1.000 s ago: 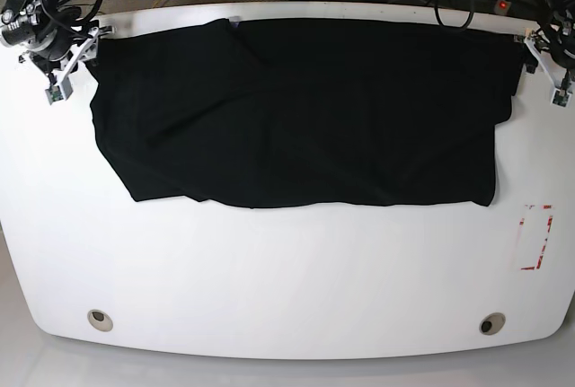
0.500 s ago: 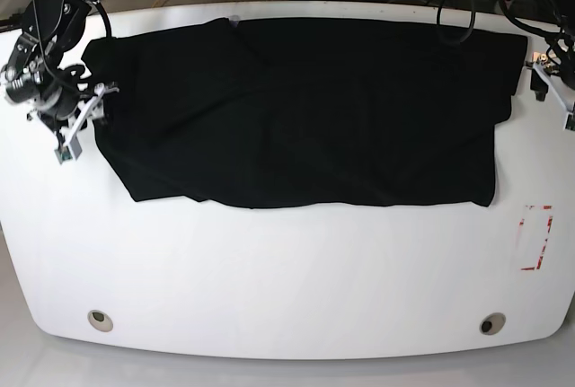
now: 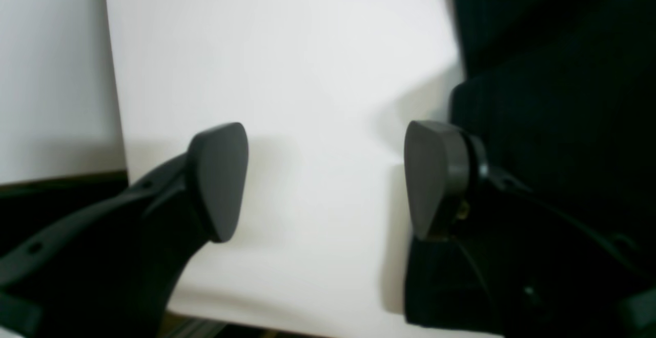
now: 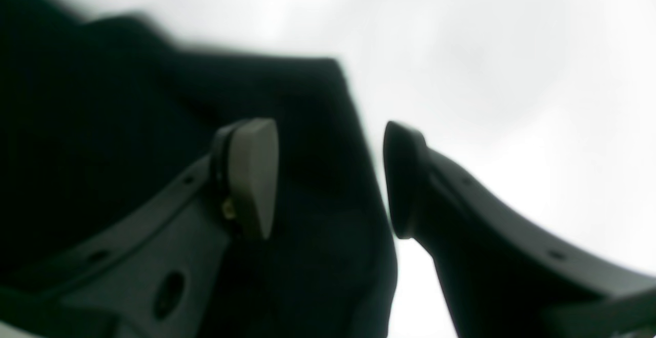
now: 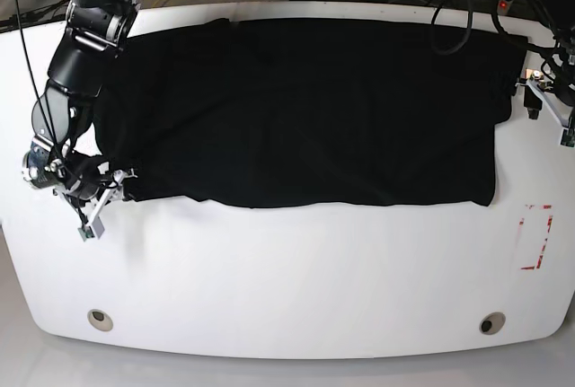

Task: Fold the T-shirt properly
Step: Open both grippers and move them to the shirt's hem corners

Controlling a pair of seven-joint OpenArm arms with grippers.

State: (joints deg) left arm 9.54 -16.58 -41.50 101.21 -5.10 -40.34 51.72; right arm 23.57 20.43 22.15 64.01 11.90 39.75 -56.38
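The T-shirt (image 5: 305,109) lies spread flat across the far half of the white table (image 5: 296,288), its upper edge along the far edge and its lower hem about midway across. The right gripper (image 4: 330,179) sits at the shirt's near corner toward the table's left edge, jaws apart and holding nothing, one finger (image 4: 251,174) above the black cloth and the other over bare table. The left gripper (image 3: 325,179) hangs by the shirt's side near the table's right edge, jaws apart and empty above the tabletop. A red-marked rectangle (image 5: 535,237) lies near the right edge.
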